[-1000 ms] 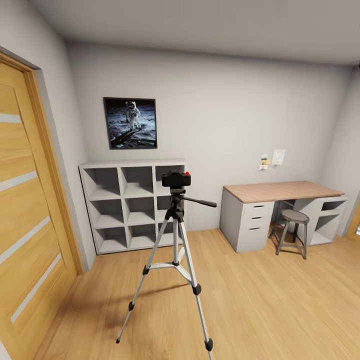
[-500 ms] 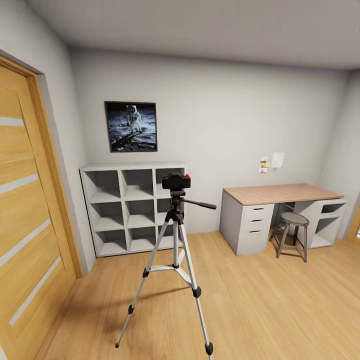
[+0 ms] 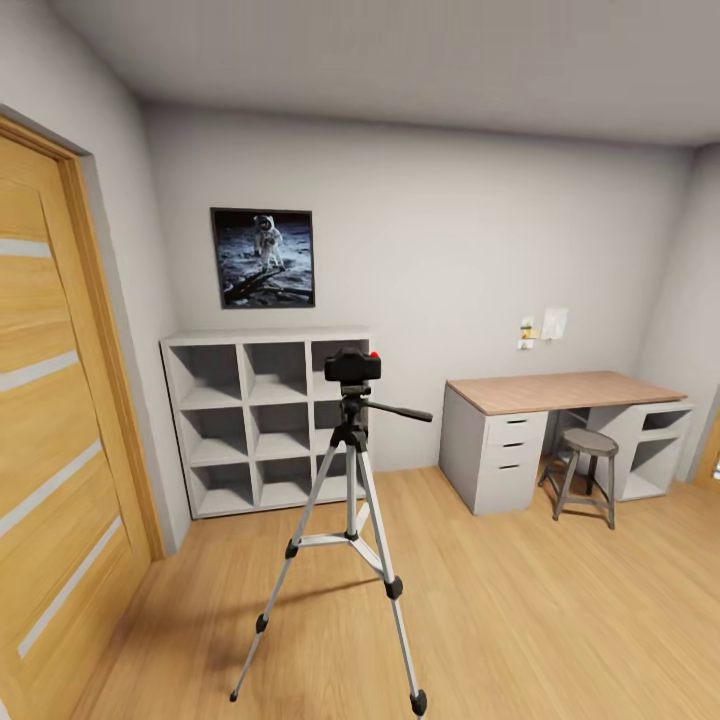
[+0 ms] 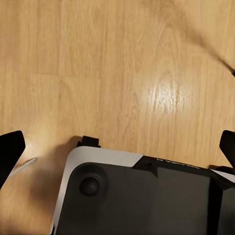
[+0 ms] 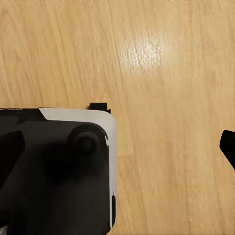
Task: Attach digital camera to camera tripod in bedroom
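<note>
The digital camera (image 3: 352, 366), black with a red button on top, sits on the head of the camera tripod (image 3: 351, 500), which stands on the wood floor mid-room. The tripod's pan handle (image 3: 400, 410) points right. In the left wrist view my left gripper (image 4: 118, 149) hangs open above the floor, with one dark fingertip (image 4: 10, 152) at each side edge. In the right wrist view my right gripper (image 5: 117, 147) is also spread wide, both fingertips (image 5: 228, 147) showing. Both are empty and sit over my own base (image 4: 137, 196).
A grey cube shelf (image 3: 265, 425) stands against the back wall under an astronaut poster (image 3: 263, 258). A wood-topped desk (image 3: 560, 392) and a stool (image 3: 585, 470) are at the right. A wooden door (image 3: 55, 450) lines the left side.
The whole head view has shifted a little, so the poster and shelf sit lower in the picture. The tripod and camera have not moved in the room.
</note>
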Motion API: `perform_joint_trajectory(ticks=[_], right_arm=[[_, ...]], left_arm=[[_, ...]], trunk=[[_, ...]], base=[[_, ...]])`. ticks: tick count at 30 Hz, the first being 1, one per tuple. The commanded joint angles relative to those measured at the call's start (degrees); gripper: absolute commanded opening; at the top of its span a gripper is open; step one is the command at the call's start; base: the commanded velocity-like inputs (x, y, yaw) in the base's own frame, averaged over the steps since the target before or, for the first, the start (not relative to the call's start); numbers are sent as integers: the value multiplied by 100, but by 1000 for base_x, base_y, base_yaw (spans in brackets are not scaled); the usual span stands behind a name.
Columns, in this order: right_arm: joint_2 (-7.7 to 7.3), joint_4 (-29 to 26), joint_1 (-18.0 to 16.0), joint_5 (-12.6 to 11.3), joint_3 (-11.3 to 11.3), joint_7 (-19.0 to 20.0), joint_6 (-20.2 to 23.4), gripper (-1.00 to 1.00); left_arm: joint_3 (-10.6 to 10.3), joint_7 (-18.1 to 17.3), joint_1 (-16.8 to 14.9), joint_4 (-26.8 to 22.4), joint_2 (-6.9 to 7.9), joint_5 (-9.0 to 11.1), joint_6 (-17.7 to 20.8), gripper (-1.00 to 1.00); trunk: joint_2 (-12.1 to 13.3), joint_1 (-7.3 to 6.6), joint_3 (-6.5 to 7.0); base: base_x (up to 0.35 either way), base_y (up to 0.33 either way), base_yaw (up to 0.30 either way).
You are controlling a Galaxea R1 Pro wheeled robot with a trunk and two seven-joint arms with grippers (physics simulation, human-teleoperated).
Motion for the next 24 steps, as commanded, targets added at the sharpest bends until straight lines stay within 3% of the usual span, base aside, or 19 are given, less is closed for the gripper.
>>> perform_joint_trajectory(ticks=[1,24], right_arm=[[2,19,-6,-56,50,26,-29,100],[7,10,-6,-2,84,26,-7,100]], left_arm=[[-48,-25,-2,9,1,59,-17,100],[-64,-25,-2,-4,0,1,-33,100]], trunk=[[-4,2,-1],[-4,2,3]], base=[[0,0,0],[0,0,0]])
